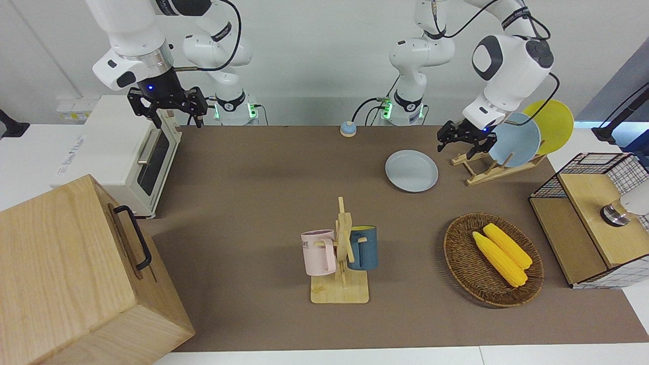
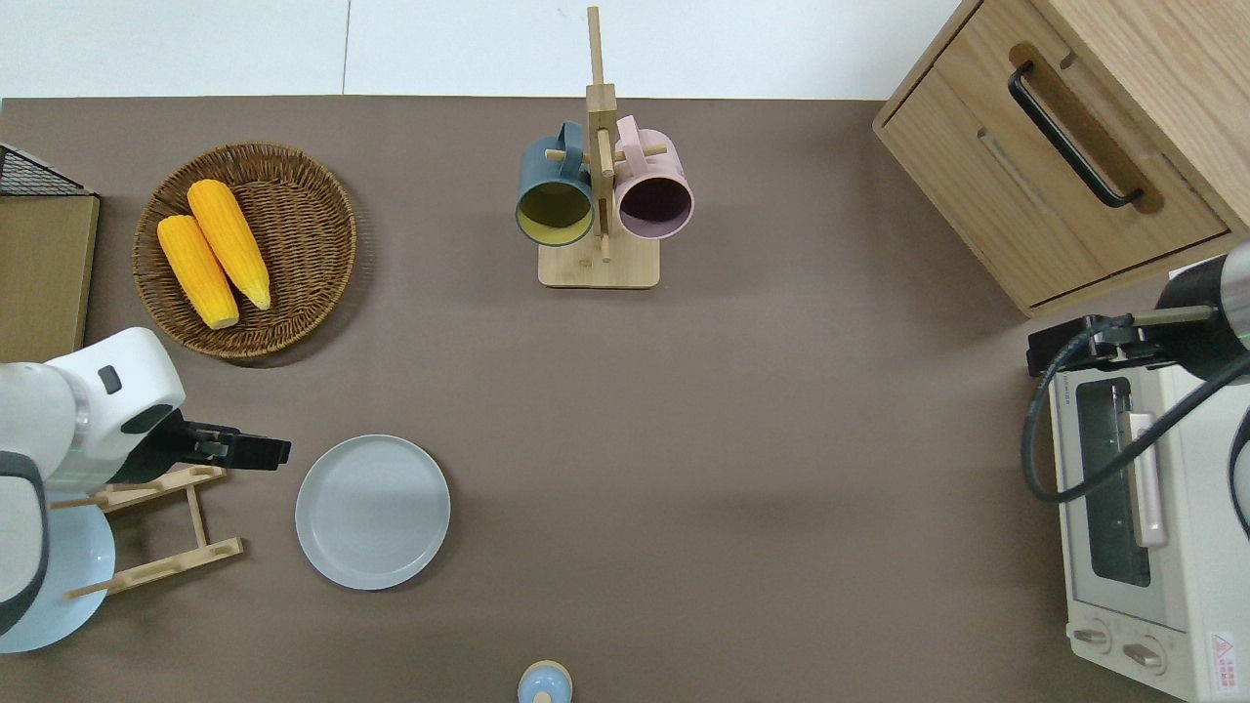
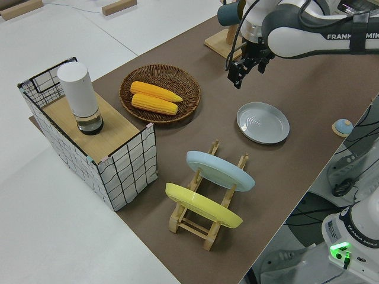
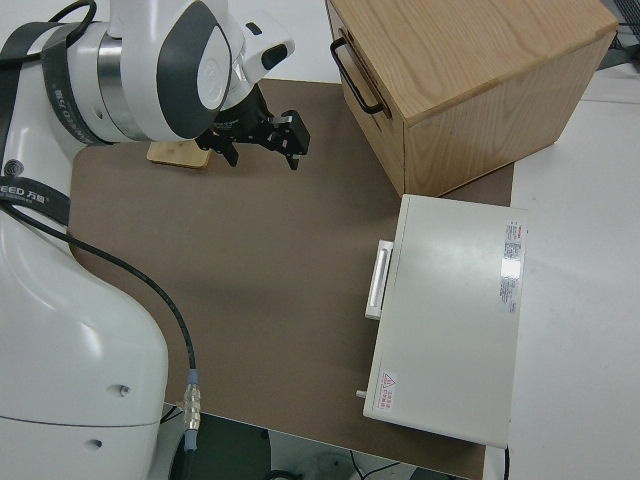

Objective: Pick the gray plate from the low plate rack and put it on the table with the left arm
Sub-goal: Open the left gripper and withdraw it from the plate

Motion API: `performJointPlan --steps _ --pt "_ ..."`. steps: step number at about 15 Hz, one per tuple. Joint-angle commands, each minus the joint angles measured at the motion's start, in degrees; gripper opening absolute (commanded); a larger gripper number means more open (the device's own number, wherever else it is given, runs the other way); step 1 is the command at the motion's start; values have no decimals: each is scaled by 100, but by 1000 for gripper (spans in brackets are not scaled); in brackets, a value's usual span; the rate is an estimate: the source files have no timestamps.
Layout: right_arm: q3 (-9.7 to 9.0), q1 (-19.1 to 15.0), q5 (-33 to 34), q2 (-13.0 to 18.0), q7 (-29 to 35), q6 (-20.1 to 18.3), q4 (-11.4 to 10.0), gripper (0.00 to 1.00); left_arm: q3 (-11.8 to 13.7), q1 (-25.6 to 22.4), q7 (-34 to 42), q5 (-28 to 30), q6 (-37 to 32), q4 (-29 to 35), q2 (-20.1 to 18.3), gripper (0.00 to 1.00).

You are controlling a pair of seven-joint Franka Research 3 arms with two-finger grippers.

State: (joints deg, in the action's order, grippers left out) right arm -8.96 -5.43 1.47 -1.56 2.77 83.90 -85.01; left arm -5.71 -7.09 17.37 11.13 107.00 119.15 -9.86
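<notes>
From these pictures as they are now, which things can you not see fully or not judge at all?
- light-blue plate: in the overhead view the left arm hides most of it; the yellow plate is fully hidden there.
- low plate rack: in the front view the plates cover its upper pegs.
- left gripper: its finger opening cannot be judged.
- wooden cabinet: cut off by the front view's edge.
- gray plate: fully visible on the table.

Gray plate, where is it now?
The gray plate lies flat on the table, beside the low plate rack, toward the left arm's end.
</notes>
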Motion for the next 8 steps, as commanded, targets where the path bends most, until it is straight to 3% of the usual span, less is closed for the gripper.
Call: performJointPlan --steps 1,8 --pt "34 42 -15 -2 22 -5 37 983 -27 32 -531 -374 -846 -830 63 998" --pt "34 42 -15 -2 22 -5 37 983 -35 24 -1024 -481 -1708 -1719 19 1000"
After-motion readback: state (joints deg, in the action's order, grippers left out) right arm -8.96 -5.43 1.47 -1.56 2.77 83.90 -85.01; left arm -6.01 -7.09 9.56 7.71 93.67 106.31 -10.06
